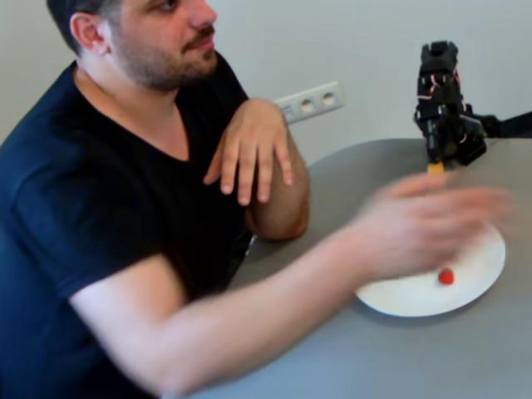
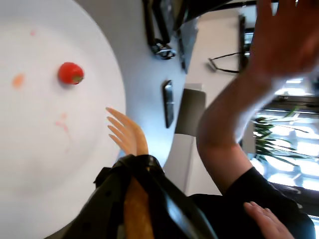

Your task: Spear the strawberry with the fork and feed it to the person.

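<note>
Strawberry (image 1: 446,277): one tiny round bright-red fruit piece, lying on the one round white plate (image 1: 482,270), toward the plate's near edge in the fixed view. Wrist view shows the same single berry (image 2: 71,73) apart from the fork tines, with bare plate surface between them; three or so faint orange-pink smears (image 2: 18,80) mark the plate (image 2: 30,164) near it.

Fork (image 2: 125,133): one small yellow-orange wooden fork with short tines, its handle running back into the black robot hand (image 2: 132,172). The black jaws sit closed around the fork handle, nothing else in their hold. Tines hang over the plate rim, pointing roughly toward the berry, not touching it. In the fixed view only a short yellow stub of the fork (image 1: 435,168) shows under the black wired arm (image 1: 443,108), just behind the plate.

Person (image 1: 100,166): one man, short dark hair, stubble beard, black V-neck T-shirt, seated at the grey round tabletop (image 1: 349,357), head turned to the right of the fixed view. One of his hands (image 1: 249,150) hangs limp from a propped elbow; the other (image 1: 424,224) is motion-blurred over the plate, partly covering it.

One white wall socket strip (image 1: 312,101) with three outlets sits behind him.
</note>
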Controlling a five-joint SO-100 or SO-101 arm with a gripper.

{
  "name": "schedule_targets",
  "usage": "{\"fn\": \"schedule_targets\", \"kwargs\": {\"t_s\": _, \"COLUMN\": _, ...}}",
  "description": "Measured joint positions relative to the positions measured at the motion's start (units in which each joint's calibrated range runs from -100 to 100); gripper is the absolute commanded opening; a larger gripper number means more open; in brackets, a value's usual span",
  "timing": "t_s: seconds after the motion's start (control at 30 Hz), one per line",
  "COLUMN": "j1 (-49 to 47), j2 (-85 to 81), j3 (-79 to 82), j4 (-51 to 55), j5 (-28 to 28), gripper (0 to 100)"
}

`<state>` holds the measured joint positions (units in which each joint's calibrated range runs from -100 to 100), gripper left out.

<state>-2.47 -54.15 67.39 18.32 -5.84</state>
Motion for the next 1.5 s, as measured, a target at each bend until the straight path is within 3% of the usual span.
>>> {"fn": "schedule_targets", "kwargs": {"t_s": 0.13, "j1": -3.94, "j2": 35.06, "j3": -25.09, "j4": 0.00, "j5": 0.00, "gripper": 1}}
{"fn": "schedule_targets", "kwargs": {"t_s": 0.3, "j1": -4.19, "j2": 51.66, "j3": -34.78, "j4": -0.09, "j5": -0.52, "gripper": 1}}
{"fn": "schedule_targets", "kwargs": {"t_s": 0.5, "j1": -4.95, "j2": 53.10, "j3": -39.31, "j4": -0.43, "j5": -0.47, "gripper": 1}}
{"fn": "schedule_targets", "kwargs": {"t_s": 0.83, "j1": -2.01, "j2": 54.19, "j3": -40.22, "j4": -9.52, "j5": 2.24, "gripper": 1}}
{"fn": "schedule_targets", "kwargs": {"t_s": 0.97, "j1": 1.59, "j2": 61.95, "j3": -40.85, "j4": -9.52, "j5": 2.29, "gripper": 1}}
{"fn": "schedule_targets", "kwargs": {"t_s": 1.5, "j1": 1.17, "j2": 62.71, "j3": -46.29, "j4": -7.04, "j5": 2.09, "gripper": 1}}
